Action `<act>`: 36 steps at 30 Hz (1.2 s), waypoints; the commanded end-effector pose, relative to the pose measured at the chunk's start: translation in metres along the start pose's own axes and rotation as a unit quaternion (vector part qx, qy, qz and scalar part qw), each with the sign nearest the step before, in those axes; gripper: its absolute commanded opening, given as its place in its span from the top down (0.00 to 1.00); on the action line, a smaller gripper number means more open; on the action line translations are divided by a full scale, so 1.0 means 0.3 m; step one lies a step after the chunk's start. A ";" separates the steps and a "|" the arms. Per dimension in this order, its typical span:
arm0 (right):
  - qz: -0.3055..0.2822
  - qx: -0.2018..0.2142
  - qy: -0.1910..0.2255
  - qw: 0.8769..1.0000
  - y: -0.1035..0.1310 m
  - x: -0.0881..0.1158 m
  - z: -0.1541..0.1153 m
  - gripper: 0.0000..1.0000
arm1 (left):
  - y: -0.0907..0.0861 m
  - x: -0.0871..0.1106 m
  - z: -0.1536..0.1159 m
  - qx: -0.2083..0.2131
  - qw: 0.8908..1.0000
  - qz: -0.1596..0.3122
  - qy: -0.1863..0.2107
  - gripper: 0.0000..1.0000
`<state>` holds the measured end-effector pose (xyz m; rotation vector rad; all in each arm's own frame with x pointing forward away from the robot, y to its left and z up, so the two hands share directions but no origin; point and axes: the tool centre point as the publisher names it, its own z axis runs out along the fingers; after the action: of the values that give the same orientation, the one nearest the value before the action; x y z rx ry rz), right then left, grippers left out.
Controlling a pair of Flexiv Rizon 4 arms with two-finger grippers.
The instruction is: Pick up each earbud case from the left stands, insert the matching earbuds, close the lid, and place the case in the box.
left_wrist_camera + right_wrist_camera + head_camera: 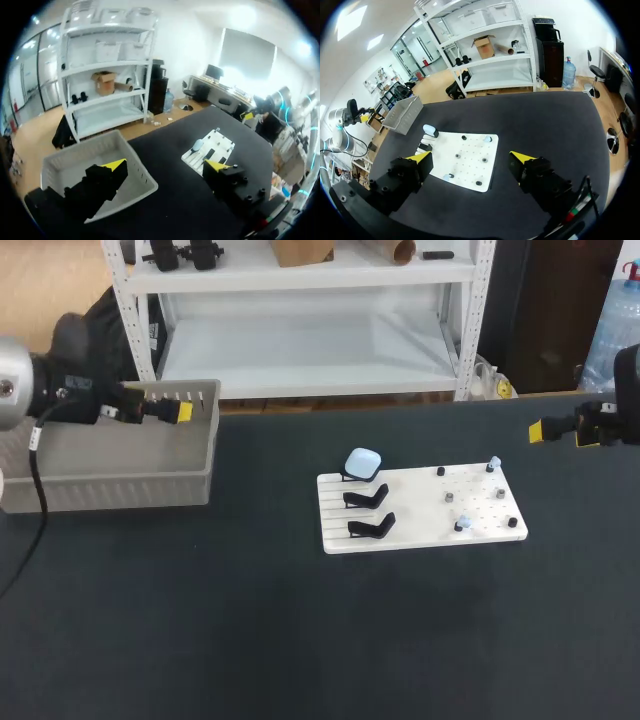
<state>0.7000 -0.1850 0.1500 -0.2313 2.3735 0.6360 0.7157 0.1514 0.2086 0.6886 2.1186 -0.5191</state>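
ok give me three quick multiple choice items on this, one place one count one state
1. Where is the earbud case? A on the farthest stand B on the nearest stand C flat on the table
2. How many black stands are empty? A none B two C three
3. The left pincer is: A shut on the case B open and empty C shut on an earbud
Answers: 1 A, it sits on the rearmost stand of the white board; 2 B, the two nearer stands are bare; 3 B, its yellow tips stand wide apart, nothing between.
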 end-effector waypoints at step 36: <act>0.000 0.000 0.000 1.000 0.000 0.000 0.000 0.00 | -0.159 -0.101 0.585 0.252 0.934 0.251 0.031 0.00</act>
<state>0.7000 -0.1851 0.1500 -0.2313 2.3735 0.6360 0.7920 0.0198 0.1550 1.4628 1.7784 -0.6974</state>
